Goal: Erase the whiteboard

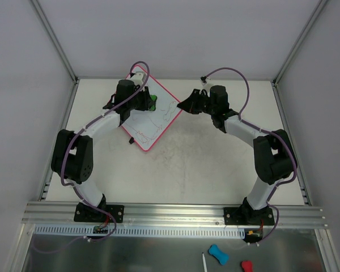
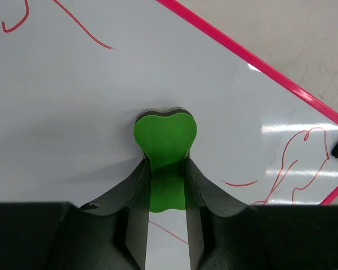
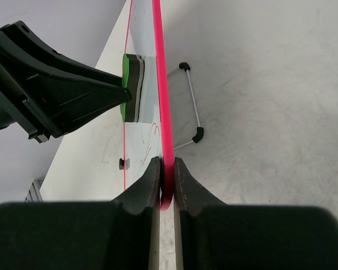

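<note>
The whiteboard is sitting on the far left part of the table, turned so that it is reading as a diamond in the top view, with one corner pointing toward the right arm. Its pink-red rim is enclosing a white face that is carrying thin red scribbles. The right gripper is clamping the rim at that right-hand corner, and its jaws are standing narrow, one finger pressing on each side of the board's edge. The left gripper is reaching over the upper part of the board, its jaws closing narrowly on a green eraser with a dark backing layer. In the right wrist view the eraser's dark side is lying against the white face while the green side is facing the gripper. A thin grey wire stand with black end caps is showing behind the board, on the side away from the eraser. The board is not lying flat but is tilted up. Grey smudges are marking the table near the middle.
</note>
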You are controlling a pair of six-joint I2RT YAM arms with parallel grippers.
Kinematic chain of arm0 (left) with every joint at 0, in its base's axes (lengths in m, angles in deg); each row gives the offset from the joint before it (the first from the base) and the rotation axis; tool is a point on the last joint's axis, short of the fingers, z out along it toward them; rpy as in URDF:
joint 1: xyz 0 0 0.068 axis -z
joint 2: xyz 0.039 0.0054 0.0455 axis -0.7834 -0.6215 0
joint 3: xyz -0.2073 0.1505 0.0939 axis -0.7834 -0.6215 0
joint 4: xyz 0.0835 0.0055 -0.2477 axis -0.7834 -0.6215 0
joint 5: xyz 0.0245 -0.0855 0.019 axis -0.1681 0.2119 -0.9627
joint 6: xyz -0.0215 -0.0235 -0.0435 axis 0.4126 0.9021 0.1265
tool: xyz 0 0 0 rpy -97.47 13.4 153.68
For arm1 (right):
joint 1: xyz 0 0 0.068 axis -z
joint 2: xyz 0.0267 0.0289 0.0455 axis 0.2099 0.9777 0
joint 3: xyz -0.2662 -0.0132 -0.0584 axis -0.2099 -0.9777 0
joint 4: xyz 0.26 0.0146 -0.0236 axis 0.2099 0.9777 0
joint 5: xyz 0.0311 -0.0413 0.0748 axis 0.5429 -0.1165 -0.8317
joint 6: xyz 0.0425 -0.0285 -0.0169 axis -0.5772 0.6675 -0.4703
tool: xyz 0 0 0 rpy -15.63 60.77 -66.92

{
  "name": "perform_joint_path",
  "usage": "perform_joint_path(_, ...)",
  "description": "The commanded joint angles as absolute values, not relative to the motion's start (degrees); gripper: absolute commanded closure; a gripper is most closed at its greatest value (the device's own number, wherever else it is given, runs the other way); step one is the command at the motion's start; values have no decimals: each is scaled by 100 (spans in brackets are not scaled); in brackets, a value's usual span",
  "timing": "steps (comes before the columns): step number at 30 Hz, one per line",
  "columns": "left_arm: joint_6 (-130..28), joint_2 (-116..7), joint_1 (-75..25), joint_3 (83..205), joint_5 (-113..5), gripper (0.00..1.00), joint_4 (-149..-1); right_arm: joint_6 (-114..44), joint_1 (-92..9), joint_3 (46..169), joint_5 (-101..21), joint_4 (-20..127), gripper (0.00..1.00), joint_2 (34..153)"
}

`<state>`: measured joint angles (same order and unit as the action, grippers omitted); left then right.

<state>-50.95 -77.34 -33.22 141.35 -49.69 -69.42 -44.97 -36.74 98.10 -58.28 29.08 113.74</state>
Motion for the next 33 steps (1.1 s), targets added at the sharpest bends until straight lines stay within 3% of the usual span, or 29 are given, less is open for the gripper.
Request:
perform_joint_path(1, -5463, -7717, -2978, 13806, -5051, 100, -7482, -4200, -4112, 9763, -6129, 2797, 100, 11253)
perform_joint_path(16, -5824, -7321, -1994, 13498, -5253, 100, -7042, -4209, -4156, 9781, -6120, 2771, 100, 11279)
perform_joint_path(33, -6201, -7383, -1607, 13595, -5034, 100, -7086, -4182, -4182, 9790, -6129, 2762, 100, 11279)
